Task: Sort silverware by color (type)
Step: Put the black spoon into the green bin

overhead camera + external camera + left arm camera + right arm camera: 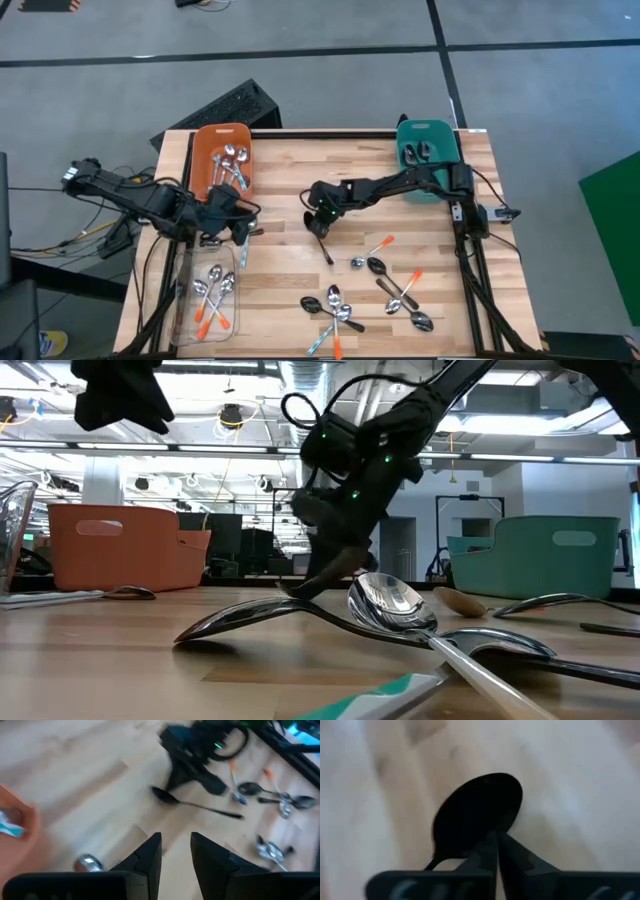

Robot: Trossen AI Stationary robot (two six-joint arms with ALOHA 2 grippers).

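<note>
1. Right gripper (322, 226): centre of the high view, low over the table (280, 180); jaws drawn nearly together on the bowl end of a black spoon (326, 249), whose handle trails toward lower right; we judge a pick of the dark type in hand, lift not yet begun.
2. Left gripper (238, 225): left of centre, below the orange bin (205, 165); jaws narrowly parted, holding nothing we can see.
3. Silverware, unsorted: mixed spoons (340, 310) in the lower middle; more at lower left.
4. Teal bin (405, 150), upper right: dark pieces inside; we take it as destination.
5. Next move calls for: a firm pinch, a level lift, carriage rightward to the teal bin.
</note>
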